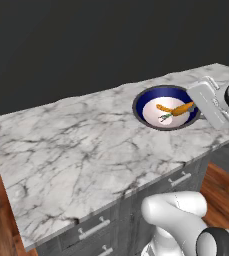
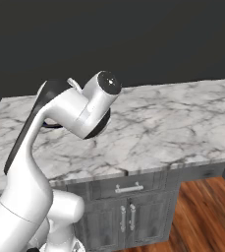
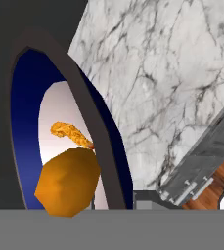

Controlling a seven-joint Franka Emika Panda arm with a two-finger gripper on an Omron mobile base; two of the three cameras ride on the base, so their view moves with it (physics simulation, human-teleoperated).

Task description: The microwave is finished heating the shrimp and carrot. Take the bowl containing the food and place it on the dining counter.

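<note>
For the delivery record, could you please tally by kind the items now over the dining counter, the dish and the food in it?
bowl: 1
carrot: 1
shrimp: 1
Total: 3, all at the dining counter, both food pieces inside the dish.

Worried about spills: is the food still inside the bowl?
Inside. The carrot and shrimp both lie on the white inside of the blue bowl, which is held at a tilt over the marble counter.
</note>
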